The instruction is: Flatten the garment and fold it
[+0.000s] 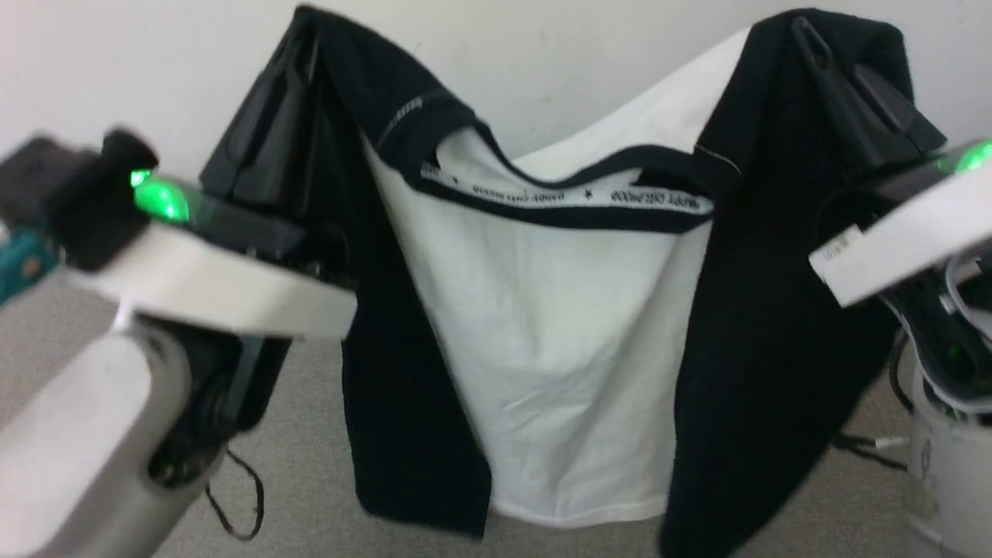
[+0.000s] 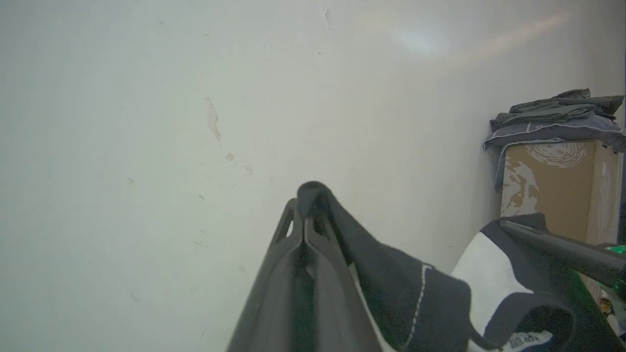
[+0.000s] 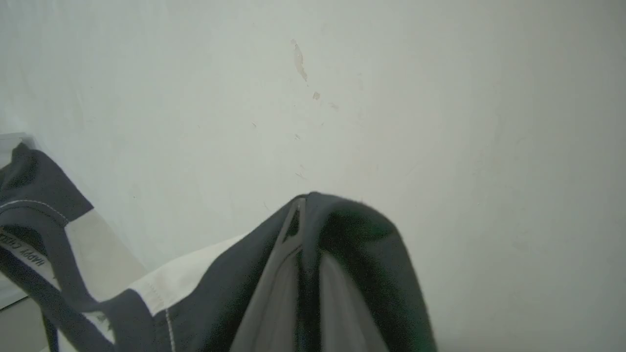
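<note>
The garment [image 1: 558,325] hangs in the air before a pale wall, white torso in the middle, black sleeves drooping at both sides, black neckband sagging between. My left gripper [image 1: 306,27] is shut on the garment's black shoulder at the upper left; in the left wrist view the left gripper [image 2: 305,220] has black cloth draped over its tip. My right gripper [image 1: 802,27] is shut on the other black shoulder at the upper right; the right wrist view shows the right gripper [image 3: 302,205] with dark cloth folded over its tip. The hem hangs just above the grey table top.
A grey cloth-covered table top lies below, with a thin black cord [image 1: 240,504] on it. A cardboard box [image 2: 557,186] with folded grey clothes [image 2: 557,117] on top stands by the wall. A white part of my right arm shows at the lower right.
</note>
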{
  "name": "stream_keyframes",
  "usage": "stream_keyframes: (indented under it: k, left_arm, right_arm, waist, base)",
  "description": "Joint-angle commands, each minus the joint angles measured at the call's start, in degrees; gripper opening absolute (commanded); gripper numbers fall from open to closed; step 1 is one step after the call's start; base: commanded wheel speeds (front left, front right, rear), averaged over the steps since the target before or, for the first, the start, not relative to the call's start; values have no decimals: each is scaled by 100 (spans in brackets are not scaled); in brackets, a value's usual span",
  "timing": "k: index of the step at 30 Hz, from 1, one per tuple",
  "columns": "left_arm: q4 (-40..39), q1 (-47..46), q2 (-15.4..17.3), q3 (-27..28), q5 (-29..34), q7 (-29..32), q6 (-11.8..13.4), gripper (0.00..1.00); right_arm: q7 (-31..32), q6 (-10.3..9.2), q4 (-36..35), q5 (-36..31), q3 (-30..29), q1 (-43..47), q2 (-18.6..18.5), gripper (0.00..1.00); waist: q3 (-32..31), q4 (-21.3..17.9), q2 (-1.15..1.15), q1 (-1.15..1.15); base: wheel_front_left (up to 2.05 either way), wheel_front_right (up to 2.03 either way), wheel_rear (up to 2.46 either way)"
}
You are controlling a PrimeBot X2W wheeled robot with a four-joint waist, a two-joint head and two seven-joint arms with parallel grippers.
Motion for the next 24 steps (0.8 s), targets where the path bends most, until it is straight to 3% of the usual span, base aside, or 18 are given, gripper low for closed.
stream_keyframes:
  k: [1,6,13,18,24]
  left_arm:
    - [229,-296,-60,22,-117,170,-90,0]
    - [1240,-1259,-244,-44,-360,721,-434,0]
    - [2802,-2947,-396,-301,131,1082,-923,0]
    - [3423,-3937,-522,-382,482,1073,-1153,0]
    - [4191,-5115,-773,-292,851,577,-1362,0]
  right_arm:
    - [135,-3,213,-35,-2,-281,19,0]
    - [444,-3,1163,-164,38,-1106,18,0]
    - [90,-3,2600,-682,244,-2810,18,0]
    - [-289,-3,3357,-905,328,-3932,18,0]
    - [-921,-3,4366,-1359,232,-5399,19,0]
  waist:
    - [45,-9,0,0]
    - [330,-68,0,0]
    - [1173,-209,0,0]
    - [1900,-251,0,0]
    - [2941,-168,0,0]
  base:
    - [0,0,0]
    - [0,0,0]
    - [0,0,0]
    - [0,0,0]
    - [0,0,0]
